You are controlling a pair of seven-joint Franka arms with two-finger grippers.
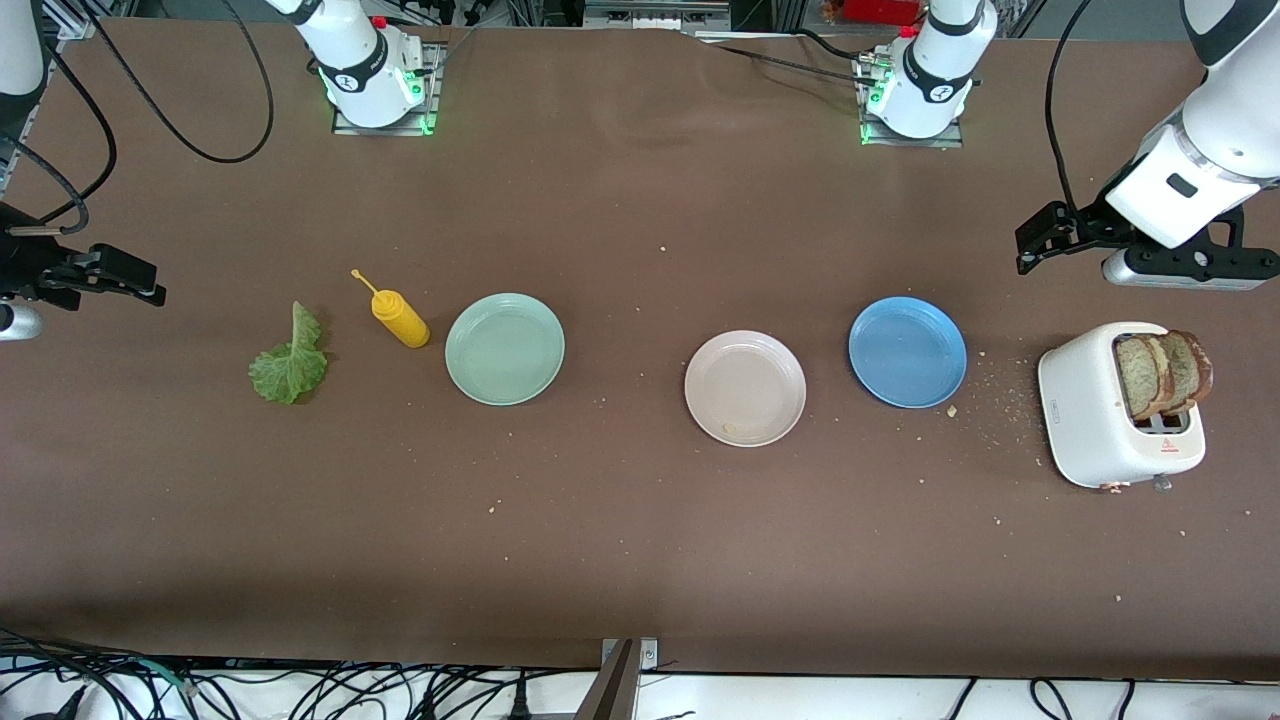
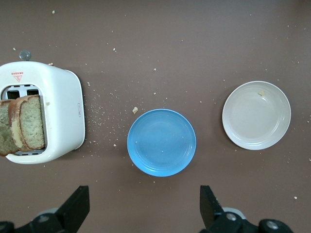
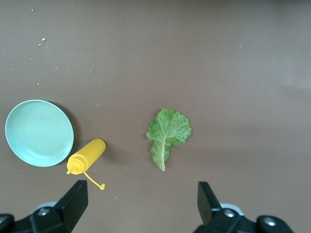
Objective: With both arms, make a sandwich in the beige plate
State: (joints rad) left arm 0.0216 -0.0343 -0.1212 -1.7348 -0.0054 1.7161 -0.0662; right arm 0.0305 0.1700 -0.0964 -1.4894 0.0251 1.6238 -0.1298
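Nothing is assembled yet. Nearest the front camera, at the left arm's end of the surface (image 1: 620,560), stands the toaster (image 1: 1115,420), with two brown-crusted bread slices (image 1: 1160,372) upright in its slots, their tops sticking well out. The beige plate (image 1: 745,388) lies near the middle, bare but for a crumb or so, with the blue plate (image 1: 907,351) just beside it toward the toaster. Toward the right arm's end come the green plate (image 1: 504,348), the lettuce (image 1: 289,362) lying flat on the surface, and a yellow bottle (image 1: 398,316) on its side between those two.

The left end effector (image 1: 1040,240) hangs over bare surface next to the toaster, fingers spread wide and empty. The right end effector (image 1: 125,280) hangs over bare surface near the lettuce, likewise open and empty.

The bread looks light, fairly stiff but crumbly, judging by the crumbs scattered about; a gentle pinch across the faces of the exposed top should lift a slice without tearing it. The lettuce looks limp, thin and easily bruised; its thicker pale stalk end seems the best hold, though picking it off the flat surface could be fiddly.
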